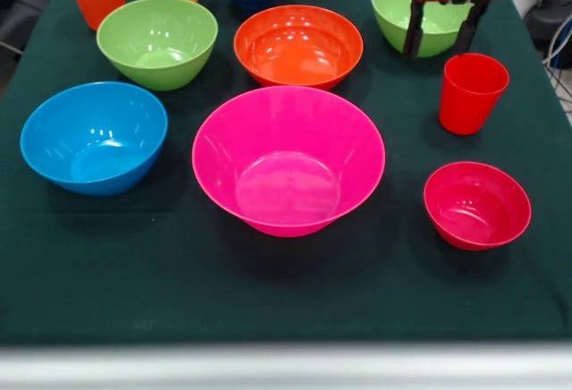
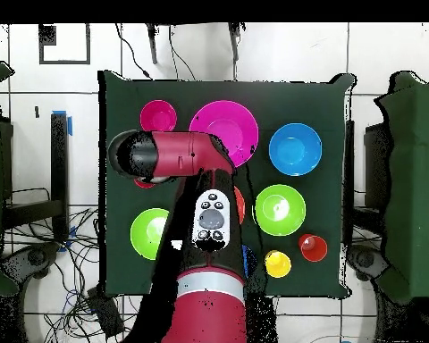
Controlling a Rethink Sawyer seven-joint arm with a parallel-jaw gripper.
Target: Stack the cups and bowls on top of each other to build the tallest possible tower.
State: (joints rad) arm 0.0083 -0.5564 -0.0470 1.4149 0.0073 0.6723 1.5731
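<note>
Glossy plastic, all loose on my dark-clothed table (image 1: 107,283); no tower begun. Gripper (image 1: 442,39) hangs jaws spread above the tapered red cup (image 1: 471,92) near one side edge. Large pink bowl (image 1: 288,159) sits mid-table, upright. Next, I judge: lower squarely, straddle the cup's thin rim, close.

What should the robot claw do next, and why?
Probably drop straight down onto the red cup. The gripper hangs open just above and behind it, nothing is stacked yet, and the pink bowl sits empty nearby.
</note>
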